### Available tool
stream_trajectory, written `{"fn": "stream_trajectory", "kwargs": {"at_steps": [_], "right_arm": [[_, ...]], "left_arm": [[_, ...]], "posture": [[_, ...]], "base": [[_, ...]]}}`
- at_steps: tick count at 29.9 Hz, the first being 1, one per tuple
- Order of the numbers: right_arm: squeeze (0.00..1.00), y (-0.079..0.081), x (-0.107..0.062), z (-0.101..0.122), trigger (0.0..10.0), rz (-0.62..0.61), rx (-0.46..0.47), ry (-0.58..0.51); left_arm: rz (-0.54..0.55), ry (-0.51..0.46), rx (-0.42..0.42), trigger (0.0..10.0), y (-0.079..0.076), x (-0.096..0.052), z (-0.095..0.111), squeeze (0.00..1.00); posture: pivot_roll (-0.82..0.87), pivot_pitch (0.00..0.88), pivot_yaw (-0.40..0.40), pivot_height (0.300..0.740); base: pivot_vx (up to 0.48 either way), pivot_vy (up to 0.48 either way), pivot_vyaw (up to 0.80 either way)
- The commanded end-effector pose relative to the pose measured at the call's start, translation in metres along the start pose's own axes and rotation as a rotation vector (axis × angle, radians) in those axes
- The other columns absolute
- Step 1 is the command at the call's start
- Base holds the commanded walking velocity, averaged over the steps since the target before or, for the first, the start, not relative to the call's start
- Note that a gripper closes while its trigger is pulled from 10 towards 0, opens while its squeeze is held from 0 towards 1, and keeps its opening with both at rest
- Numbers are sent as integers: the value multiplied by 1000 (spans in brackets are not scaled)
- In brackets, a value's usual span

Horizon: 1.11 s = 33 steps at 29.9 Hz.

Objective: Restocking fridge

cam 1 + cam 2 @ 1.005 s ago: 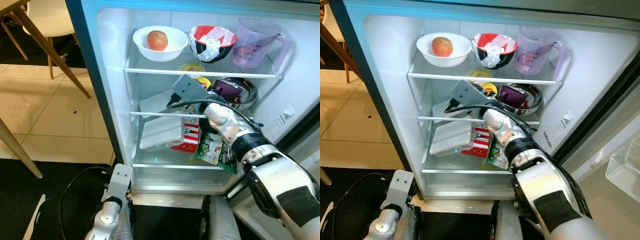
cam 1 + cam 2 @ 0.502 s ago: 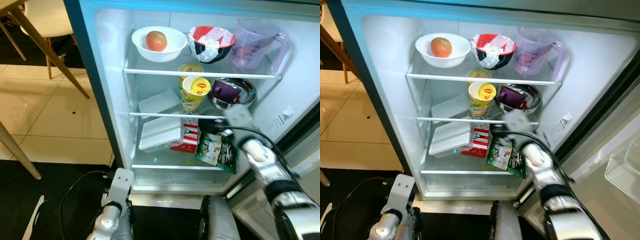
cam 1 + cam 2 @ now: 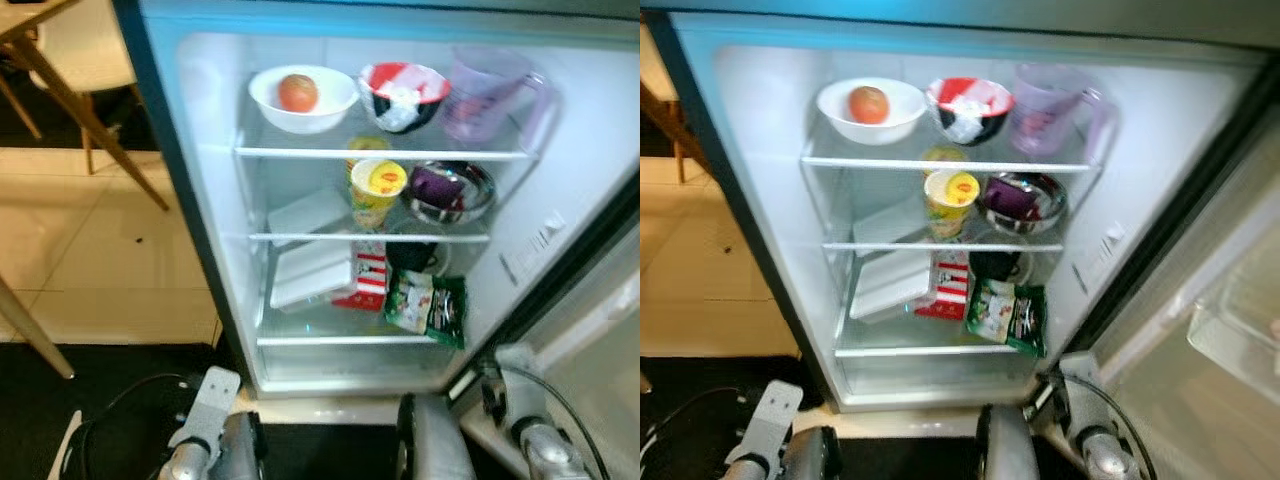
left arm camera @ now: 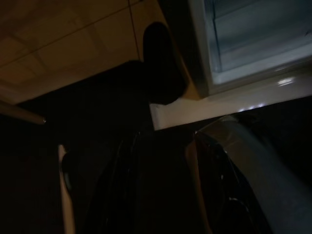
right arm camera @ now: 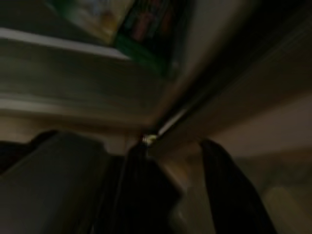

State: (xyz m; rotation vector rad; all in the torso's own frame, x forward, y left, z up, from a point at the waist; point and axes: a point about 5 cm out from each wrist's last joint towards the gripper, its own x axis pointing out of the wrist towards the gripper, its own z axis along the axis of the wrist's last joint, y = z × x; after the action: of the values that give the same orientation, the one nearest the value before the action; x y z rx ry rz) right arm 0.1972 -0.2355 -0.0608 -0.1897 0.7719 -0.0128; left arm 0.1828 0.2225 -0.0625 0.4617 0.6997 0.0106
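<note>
The yellow-lidded cup (image 3: 377,192) is parked on the fridge's middle shelf (image 3: 300,237), just left of the steel bowl (image 3: 450,192). Next item should be fetched low, clear of the door. Left tool (image 3: 205,415) hangs idle; right tool (image 5: 170,190) is held low, fingers apart, nothing gripped.

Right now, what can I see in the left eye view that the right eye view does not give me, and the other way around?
The left eye view adds the room on the robot's left: a white chair and a wooden table leg slanting over the tiles. The right eye view adds the clear door shelf on the right. Both share the open fridge: the white bowl with an apple, the purple jug, the yellow cup and the green packet.
</note>
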Motion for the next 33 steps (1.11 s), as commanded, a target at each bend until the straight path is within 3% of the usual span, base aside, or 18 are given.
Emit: {"fn": "stream_trajectory", "kwargs": {"at_steps": [1, 5, 11, 16, 18, 20, 22, 26, 29, 33], "right_arm": [[0, 7, -5, -17, 10000, 22, 21, 53], [0, 9, -11, -37, 10000, -12, 155, 105], [0, 13, -14, -40, 10000, -46, 231, 80], [0, 9, -9, -23, 10000, -77, 227, -6], [0, 9, -3, 5, 10000, -66, 235, -134], [0, 9, -1, 12, 10000, -66, 241, -165], [0, 10, 1, 33, 10000, -73, 240, -256], [0, 15, 1, 41, 10000, -43, 238, -296], [0, 38, -1, 51, 10000, 69, 177, -352], [0, 39, -2, 50, 10000, 74, 176, -352]], "left_arm": [[-19, 87, 46, 10000, 0, -7, -23, 8], [-22, 111, 69, 10000, 1, -8, -28, 12], [-30, 94, 67, 10000, -3, -8, -26, 12], [-27, 79, 57, 10000, -4, -7, -23, 12], [-18, 39, 20, 10000, -4, -4, -15, 8], [-16, 26, 9, 10000, -4, -3, -12, 8], [-13, -39, -18, 10000, -6, 0, 1, 12], [-13, -89, -31, 10000, -6, 1, 11, 12], [-7, -206, -81, 10000, -6, 1, 34, 12], [-10, -233, -88, 10000, -8, 1, 39, 12]], "posture": [[3, 19, -64, 511], [2, 15, -63, 511], [8, 23, -62, 511], [10, 25, -66, 511], [7, 27, -66, 511], [7, 27, -66, 511], [4, 26, -66, 511], [5, 28, -69, 511], [9, 30, -73, 511], [14, 31, -74, 511]], "base": [[0, 0, 0], [0, 0, 0], [0, 0, 0], [0, 0, 0], [0, 0, 0], [0, 0, 0], [0, 0, 0], [0, 0, 0], [0, 0, 0], [0, 0, 0]]}}
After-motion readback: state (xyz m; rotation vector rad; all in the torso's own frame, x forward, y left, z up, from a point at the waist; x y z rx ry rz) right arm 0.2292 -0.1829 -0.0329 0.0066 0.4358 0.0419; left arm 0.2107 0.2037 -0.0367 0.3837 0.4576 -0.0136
